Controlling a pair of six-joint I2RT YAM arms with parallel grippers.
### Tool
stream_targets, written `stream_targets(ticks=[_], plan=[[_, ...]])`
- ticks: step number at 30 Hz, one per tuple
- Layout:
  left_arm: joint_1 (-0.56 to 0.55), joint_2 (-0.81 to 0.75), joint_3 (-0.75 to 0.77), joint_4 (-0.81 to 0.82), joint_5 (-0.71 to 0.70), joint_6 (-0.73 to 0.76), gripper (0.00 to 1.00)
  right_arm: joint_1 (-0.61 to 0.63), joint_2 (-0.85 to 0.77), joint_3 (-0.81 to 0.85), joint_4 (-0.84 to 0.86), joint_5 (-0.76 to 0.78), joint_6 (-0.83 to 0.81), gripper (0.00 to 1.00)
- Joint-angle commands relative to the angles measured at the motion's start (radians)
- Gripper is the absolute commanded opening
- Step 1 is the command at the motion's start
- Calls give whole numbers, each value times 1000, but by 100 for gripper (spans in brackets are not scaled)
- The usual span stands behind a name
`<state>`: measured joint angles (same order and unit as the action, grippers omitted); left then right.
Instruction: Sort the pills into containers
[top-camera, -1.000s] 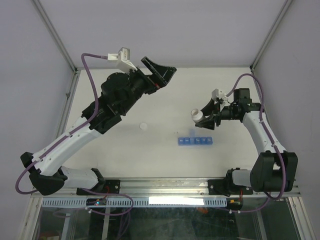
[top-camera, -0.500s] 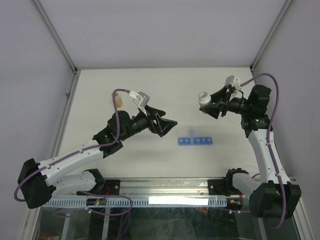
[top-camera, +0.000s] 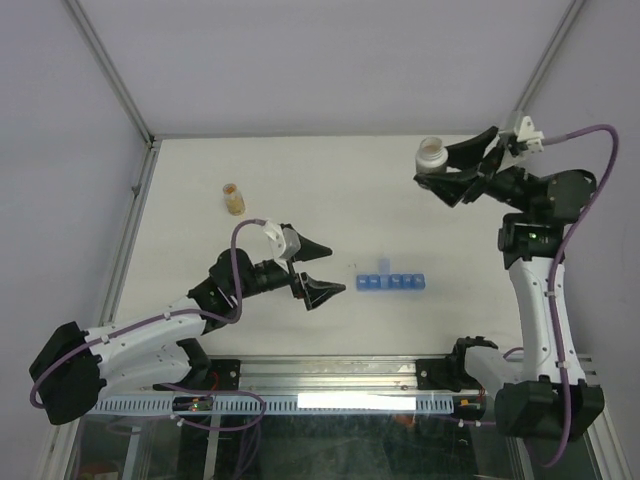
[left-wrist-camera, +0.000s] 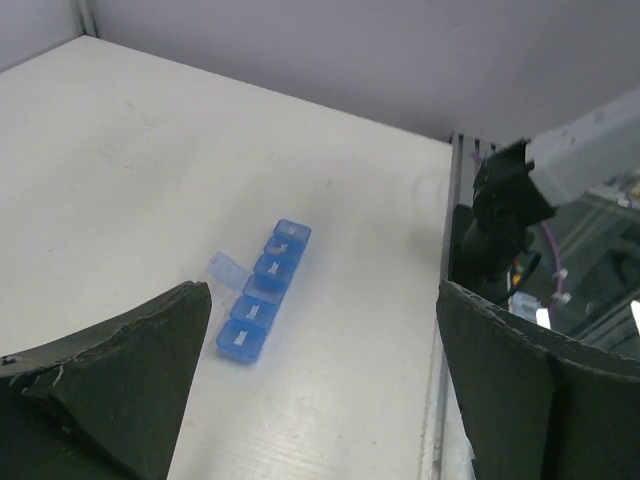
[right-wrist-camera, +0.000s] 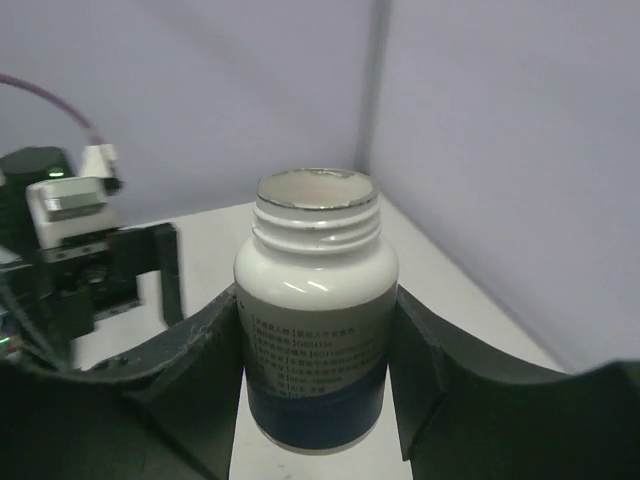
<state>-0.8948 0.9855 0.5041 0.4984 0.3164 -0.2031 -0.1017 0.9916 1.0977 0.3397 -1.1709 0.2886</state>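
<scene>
The blue pill-organizer strip (top-camera: 391, 282) lies on the bench (top-camera: 300, 180), with the left pincer (top-camera: 337, 270) spread wide just left of it, while the right pincer (top-camera: 432, 168), well beyond it, pinches an uncapped white bottle (top-camera: 432, 153).

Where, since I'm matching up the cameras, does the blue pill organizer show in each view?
Top external: pill organizer at lower centre on the table, right of the left gripper.
Left wrist: left of centre, one lid flipped open.
Right wrist: not in it; the gripped white bottle fills the middle.
Shared landmark: the white table.
</scene>
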Motion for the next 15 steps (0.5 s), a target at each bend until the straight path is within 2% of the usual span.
stream_targets(ticks=[1, 2, 3, 6, 8, 10, 11, 15], plan=[[8, 25, -103, 205, 164, 249, 99, 80, -22, -65, 372, -152, 251, 0], [8, 41, -127, 243, 185, 302, 99, 29, -50, 19, -86, -25, -90, 0], [8, 64, -154, 309, 208, 347, 99, 13, -41, 74, -340, 20, -287, 0], [7, 155, -205, 437, 267, 455, 99, 36, 2, 97, -628, -157, -493, 0], [7, 226, -180, 410, 269, 529, 99, 97, -8, 86, -896, -108, -797, 0], [7, 317, -129, 353, 265, 592, 99, 111, -18, 52, -1027, -59, -1013, 0], [8, 361, -110, 352, 261, 613, 99, 112, -22, 18, -1055, -50, -1067, 0], [10, 524, -49, 395, 269, 637, 99, 111, -39, -134, -1002, -30, -1106, 0]])
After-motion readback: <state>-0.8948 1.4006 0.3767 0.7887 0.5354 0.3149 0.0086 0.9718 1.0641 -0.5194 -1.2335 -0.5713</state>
